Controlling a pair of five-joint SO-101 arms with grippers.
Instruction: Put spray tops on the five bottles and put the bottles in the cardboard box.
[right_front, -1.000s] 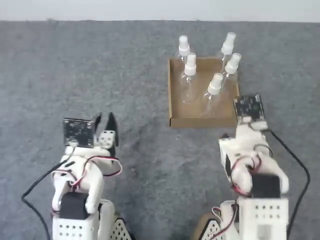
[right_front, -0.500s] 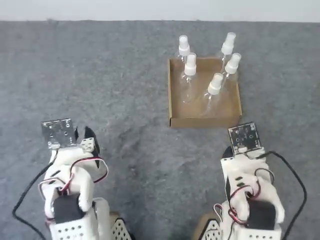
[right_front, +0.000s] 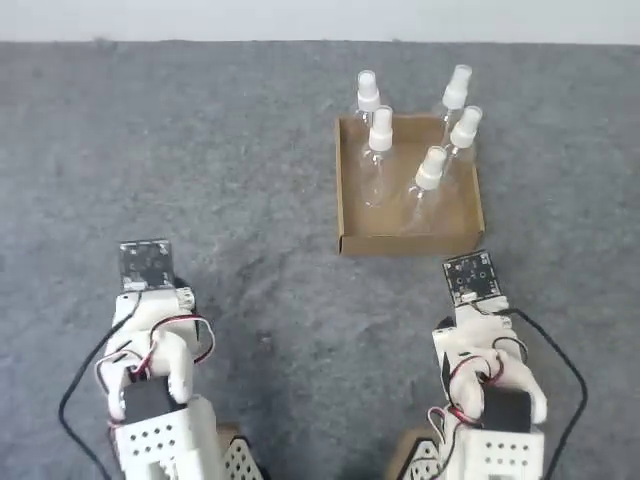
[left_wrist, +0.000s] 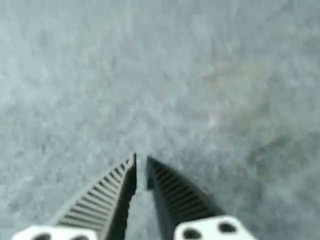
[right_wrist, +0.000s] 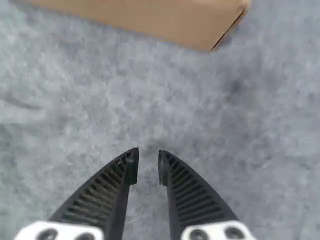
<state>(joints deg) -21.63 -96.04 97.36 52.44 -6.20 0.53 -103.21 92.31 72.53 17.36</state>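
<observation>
A cardboard box (right_front: 346, 190), brown, shallow and open at the top, is set on the grey tabletop (right_front: 200, 150) towards its far edge, right of the middle. Five bottles are counted at it. Each is of clear plastic, stands upright and is fitted with a white spray top.

Three bottles are seen inside the box: one (right_front: 379, 150) by its left wall, one (right_front: 426, 185) near its middle and one (right_front: 461, 142) by its right wall. The other two, one to the left (right_front: 368, 95) and one to the right (right_front: 456, 92), are found at the box's far wall. Whether they stand inside it or just behind it cannot be told.

Two arms are placed at the tabletop's near edge, the left arm (right_front: 150, 340) towards the left corner and the right arm (right_front: 480, 350) just in front of the box. The left gripper (left_wrist: 141, 162) is held over bare grey surface, its jaws together and nothing between them. The right gripper (right_wrist: 148, 157) is held with its jaws a narrow gap apart and empty, near the box's near corner but apart from it.
</observation>
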